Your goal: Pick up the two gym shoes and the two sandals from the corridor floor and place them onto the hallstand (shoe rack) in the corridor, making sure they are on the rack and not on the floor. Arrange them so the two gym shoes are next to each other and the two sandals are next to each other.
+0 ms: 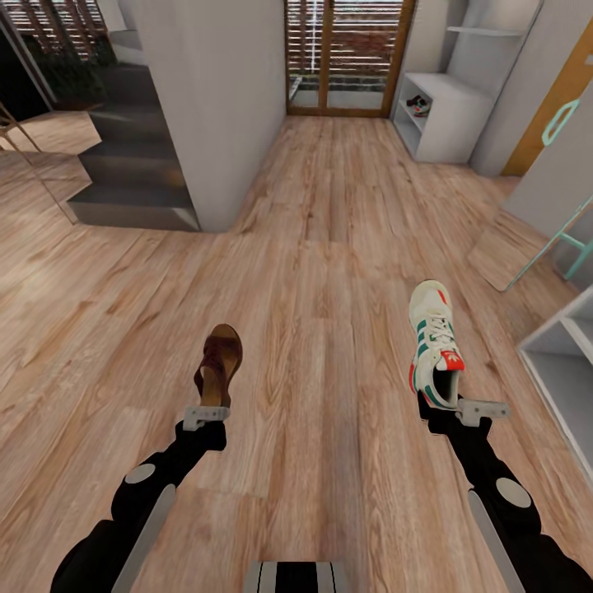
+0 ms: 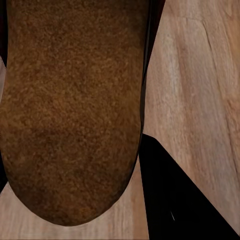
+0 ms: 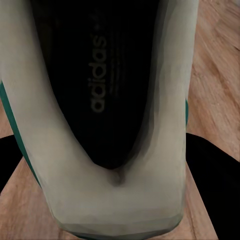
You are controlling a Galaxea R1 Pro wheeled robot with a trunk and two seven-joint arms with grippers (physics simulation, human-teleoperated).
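Ahead of me, down the corridor, I see the hallstand (image 1: 449, 115) standing against the right-hand wall near the slatted wooden door (image 1: 348, 53); something small and colourful lies in its upper open compartment, too small for me to identify. The corridor floor (image 1: 313, 247) between my position and that unit is bare plank.

Left side: the left gripper (image 1: 206, 414) grips the heel end of one sandal (image 1: 219, 362), which points forward, away from me, above the floor. In the left wrist view, the sandal's brown footbed (image 2: 70, 105) lies close to the lens, with a dark gripper finger (image 2: 175, 200) beside it and floor planks beyond. The fingers are closed on the sandal.

Right side: the right gripper (image 1: 449, 408) grips the heel of one gym shoe (image 1: 435, 342), toe pointing forward, red tongue patch and green stripes visible. In the right wrist view, I look into the shoe's dark opening with its printed insole (image 3: 100, 75), the cream heel collar nearest the lens. The fingers are closed on the shoe.

Surroundings: a grey wall block (image 1: 210, 107) and dark stair steps (image 1: 136, 173) occupy the left of the corridor. At the right edge, a white open shelving unit (image 1: 564, 362) sits close to the right arm, and a teal-framed object (image 1: 572, 243) leans further back. A board (image 1: 504, 251) lies on the floor near it.
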